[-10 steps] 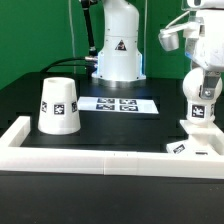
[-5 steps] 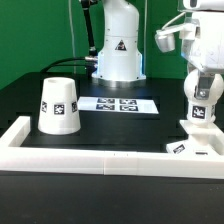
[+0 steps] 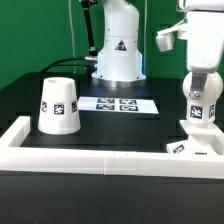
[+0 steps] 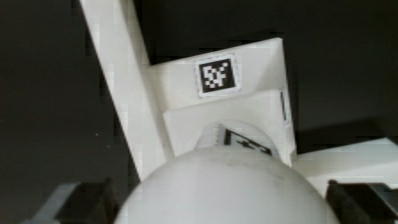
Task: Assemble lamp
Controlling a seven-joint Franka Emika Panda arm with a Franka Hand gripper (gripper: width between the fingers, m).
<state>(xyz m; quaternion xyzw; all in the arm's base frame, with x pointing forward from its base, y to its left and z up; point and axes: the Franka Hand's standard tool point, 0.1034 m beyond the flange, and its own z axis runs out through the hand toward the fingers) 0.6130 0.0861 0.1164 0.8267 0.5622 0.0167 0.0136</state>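
The lamp hood (image 3: 58,105) stands well apart at the exterior view's left, to the side of the marker board (image 3: 118,103), so it poses no hazard. At the right the gripper (image 3: 198,98) looks clenched on the bulb (image 3: 198,115), upright over the lamp base (image 3: 185,147); a slight tilt or offset could jam it on entry or shove the base askew

**Robotics lab test cell**

Premises: a robot lab bench, not a home or a shop.

Findings: a white arm (image 3: 118,50) stands at the far edge of a black table (image 3: 110,125). A marker board (image 3: 120,103) lies flat just before its base. A green curtain (image 3: 35,35) screens the back. A white wall (image 3: 90,158) bounds the near edge. The shade (image 3: 58,104) carries printed tags.
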